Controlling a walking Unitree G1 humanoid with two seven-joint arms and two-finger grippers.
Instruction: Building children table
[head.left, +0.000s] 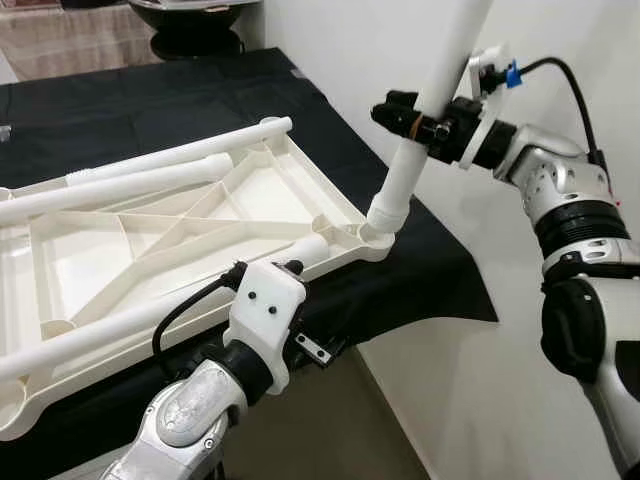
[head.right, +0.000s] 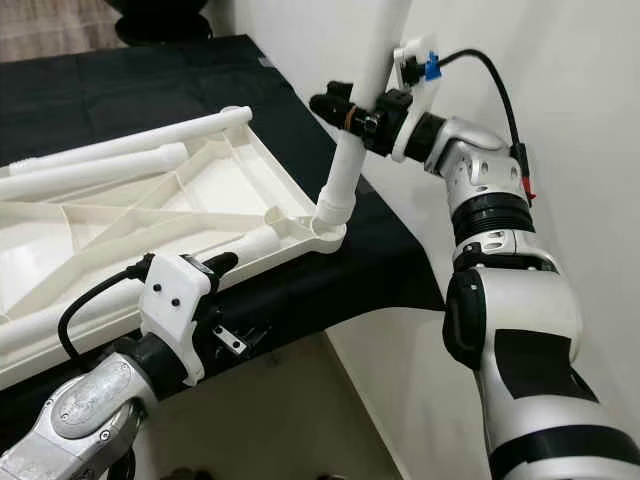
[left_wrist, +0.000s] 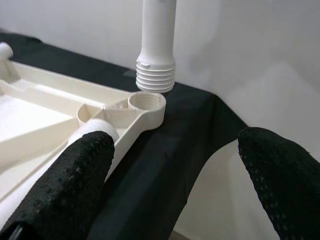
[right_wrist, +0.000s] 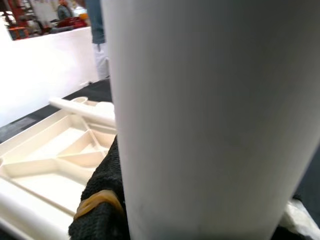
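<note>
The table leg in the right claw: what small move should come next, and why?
Probably lower the leg straight into the corner socket and begin turning it. Its threaded end hangs just above the socket, not yet inside, and the right claw is shut on it.

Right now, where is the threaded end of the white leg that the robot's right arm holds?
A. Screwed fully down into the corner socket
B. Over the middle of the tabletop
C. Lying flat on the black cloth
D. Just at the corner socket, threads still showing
D: in the left wrist view the leg's bare threads sit just above the open corner socket, with the right end effector gripping the leg.
</note>
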